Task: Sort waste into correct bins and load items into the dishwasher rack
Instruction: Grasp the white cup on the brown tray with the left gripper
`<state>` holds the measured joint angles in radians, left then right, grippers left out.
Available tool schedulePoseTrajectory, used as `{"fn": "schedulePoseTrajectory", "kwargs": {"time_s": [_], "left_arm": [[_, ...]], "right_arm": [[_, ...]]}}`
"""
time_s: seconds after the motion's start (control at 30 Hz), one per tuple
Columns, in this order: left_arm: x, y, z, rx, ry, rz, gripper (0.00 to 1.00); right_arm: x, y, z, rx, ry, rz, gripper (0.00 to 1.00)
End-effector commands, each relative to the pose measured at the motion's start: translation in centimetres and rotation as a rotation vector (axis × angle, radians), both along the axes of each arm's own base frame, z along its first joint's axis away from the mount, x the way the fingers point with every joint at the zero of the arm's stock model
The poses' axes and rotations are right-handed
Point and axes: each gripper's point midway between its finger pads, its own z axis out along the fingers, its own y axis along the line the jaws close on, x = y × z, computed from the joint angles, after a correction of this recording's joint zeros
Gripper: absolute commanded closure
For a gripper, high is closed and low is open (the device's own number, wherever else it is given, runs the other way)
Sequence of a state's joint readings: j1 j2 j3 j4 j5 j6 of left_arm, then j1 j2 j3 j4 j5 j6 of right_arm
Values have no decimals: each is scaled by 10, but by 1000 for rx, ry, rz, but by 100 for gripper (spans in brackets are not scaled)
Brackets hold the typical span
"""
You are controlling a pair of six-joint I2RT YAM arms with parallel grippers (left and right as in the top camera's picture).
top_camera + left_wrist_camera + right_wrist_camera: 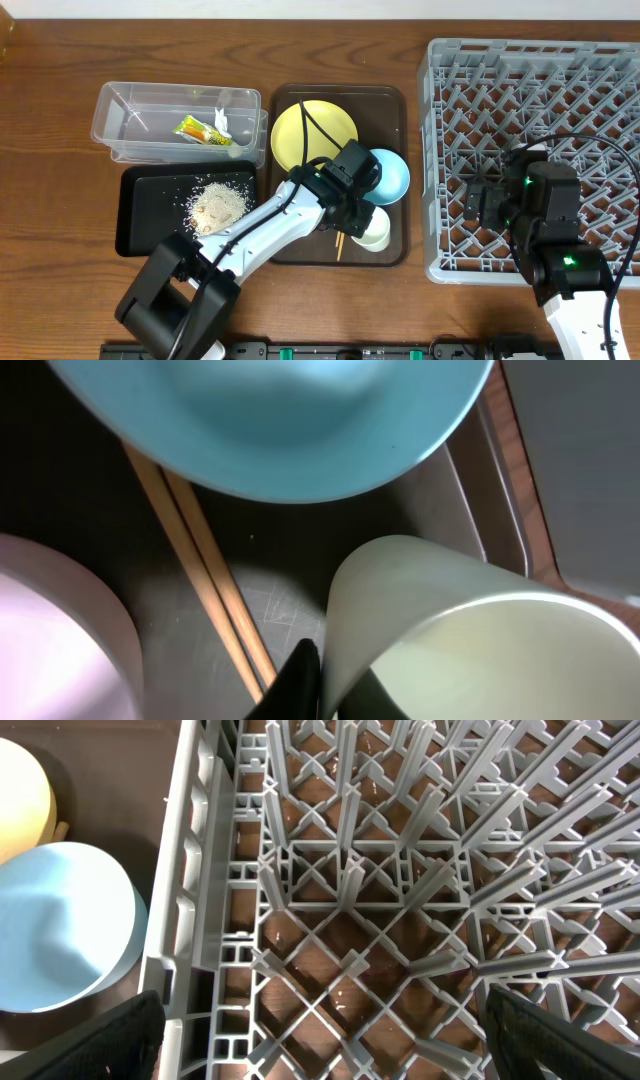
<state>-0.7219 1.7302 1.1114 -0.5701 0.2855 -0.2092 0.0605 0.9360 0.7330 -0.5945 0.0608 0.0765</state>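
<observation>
Nearest the robot, the cup [376,230] stands upright at the 5 o'clock corner of the brown tray [385,108]. The chopsticks [339,243] lie just beside it at its 9 o'clock.

The left claw [356,205] is low at the cup's 11 o'clock. In the wrist view one dark fingertip [298,678] touches the cup's outer wall. The claw grips the cup's wall.

The right claw [325,1045] hangs over the dishwasher rack [560,90] near its 8 o'clock side, with its fingers spread wide and nothing between them.

The blue bowl [392,175] sits on the brown tray at 3 o'clock, touching the yellow plate [305,130] at 11 o'clock.

The black tray [150,215] holds the rice scraps [220,205].

Farthest, at 12 o'clock of the black tray, the clear tub [130,110] holds the wrapper [198,130] and the tissue [222,121], touching each other.
</observation>
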Motion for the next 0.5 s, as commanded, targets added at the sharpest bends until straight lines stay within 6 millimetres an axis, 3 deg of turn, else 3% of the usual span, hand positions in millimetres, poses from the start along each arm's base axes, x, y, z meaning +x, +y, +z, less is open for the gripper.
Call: {"fn": "schedulePoseTrajectory", "kwargs": {"time_s": [0.0,0.1,0.27,0.37,0.47], "left_arm": [[0,0,5,-4,-5,-6,94],[1,4,20,-21,-24,4,94],[16,17,74,-141,-108,64,94],[33,32,105,-247,-153,125,94],[57,52,120,-331,-150,261,94]], "right_arm": [[3,1,8,8,-19,-5,1],[3,1,9,9,-20,-5,1],[8,2,14,11,-48,-5,1],[15,5,21,23,-90,6,1],[22,20,29,84,-130,72,1]]}}
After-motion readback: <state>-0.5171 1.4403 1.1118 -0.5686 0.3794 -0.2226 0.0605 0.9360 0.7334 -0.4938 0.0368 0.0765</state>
